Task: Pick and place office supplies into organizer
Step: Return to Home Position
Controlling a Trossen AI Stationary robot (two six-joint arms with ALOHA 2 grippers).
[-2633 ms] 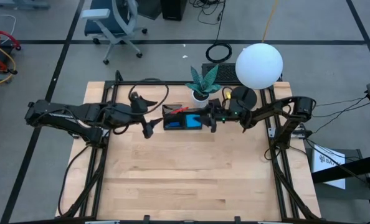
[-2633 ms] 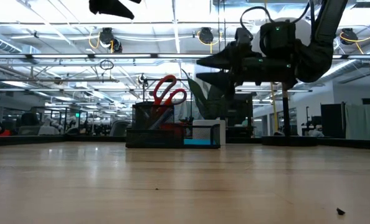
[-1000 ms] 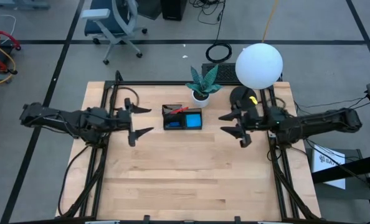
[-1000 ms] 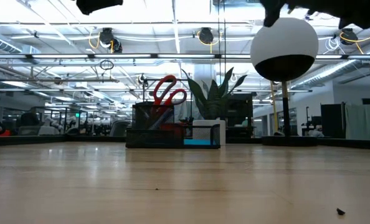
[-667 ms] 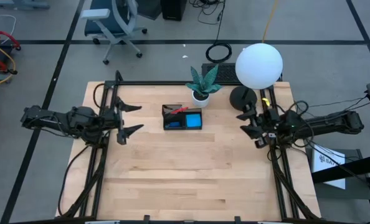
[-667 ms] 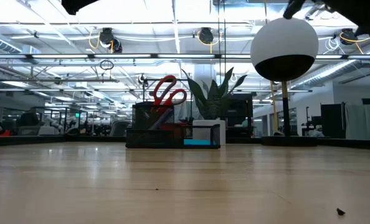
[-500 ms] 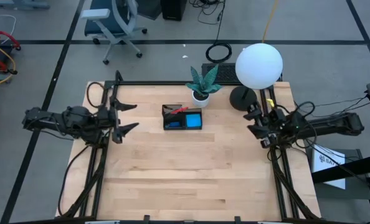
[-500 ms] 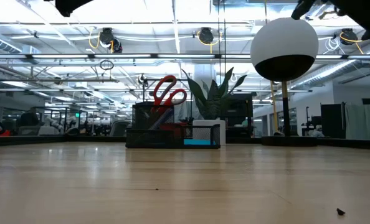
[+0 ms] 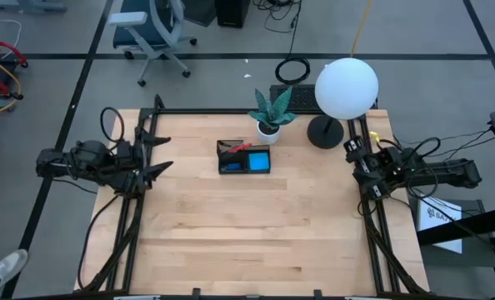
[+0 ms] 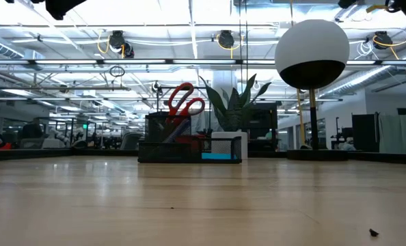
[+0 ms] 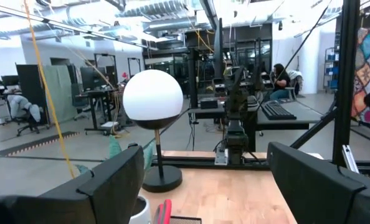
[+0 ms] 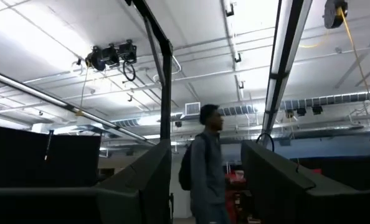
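The black organizer (image 9: 244, 158) stands on the table's far middle, also seen in the low view (image 10: 189, 146). Red-handled scissors (image 10: 184, 101) stick up, handles on top, out of its taller left section. A bright blue pad (image 9: 258, 159) lies in its right part. My left gripper (image 9: 158, 153) hovers open at the table's left edge, raised, facing the organizer; its wrist view shows wide-apart fingers (image 11: 110, 180). My right gripper (image 9: 360, 167) is raised at the right edge, open and tipped upward; its wrist view shows the fingers (image 12: 141, 180) against the ceiling.
A white pot with a green plant (image 9: 269, 117) stands just behind the organizer. A white globe lamp (image 9: 346, 87) rises from a dark base (image 9: 324, 132) at the far right. Bare wood (image 9: 247, 233) spreads over the near half. A person (image 12: 203, 168) stands in the room beyond.
Both grippers have drawn back from the table's middle, the left toward the left edge, the right toward the right edge. The right one has tipped upward. Both stay open and carry nothing. The organizer and its contents have not moved.
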